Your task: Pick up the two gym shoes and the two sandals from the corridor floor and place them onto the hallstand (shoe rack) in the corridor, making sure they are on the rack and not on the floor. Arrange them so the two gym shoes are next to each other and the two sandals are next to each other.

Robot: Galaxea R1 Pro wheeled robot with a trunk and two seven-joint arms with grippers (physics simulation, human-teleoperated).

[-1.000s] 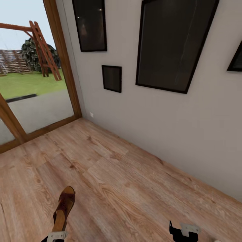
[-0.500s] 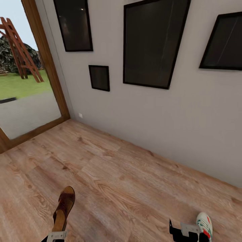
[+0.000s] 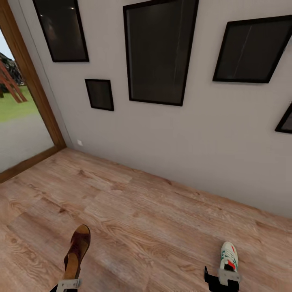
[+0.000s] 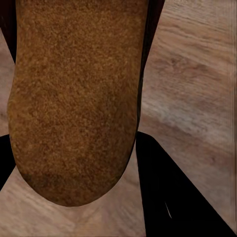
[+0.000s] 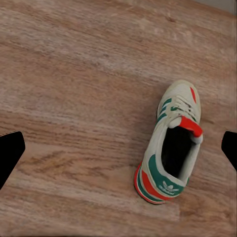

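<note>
One dark-brown sandal (image 3: 77,249) with a tan footbed hangs over the wood-plank corridor floor (image 3: 142,211), and my left gripper (image 3: 68,284) is shut on its heel end. In the left wrist view the sandal's footbed (image 4: 74,98) lies between the black fingers (image 4: 168,197). A white gym shoe (image 3: 229,256) with teal stripes and red accents lies on the floor just beyond my right gripper (image 3: 221,280). The right wrist view looks down on this gym shoe (image 5: 170,143), and the right gripper (image 5: 121,148) is open and holds nothing. The hallstand, the other sandal and the other gym shoe are out of view.
A light grey wall (image 3: 211,134) with several dark framed pictures (image 3: 158,48) runs across the back. At the left stands a wood-framed glass door (image 3: 28,81) with lawn outside. A small white wall outlet (image 3: 79,142) sits low near the corner.
The camera has turned right, so the whole picture has shifted left. The gym shoe has come into view beside the right gripper. The sandal stays held in the left gripper.
</note>
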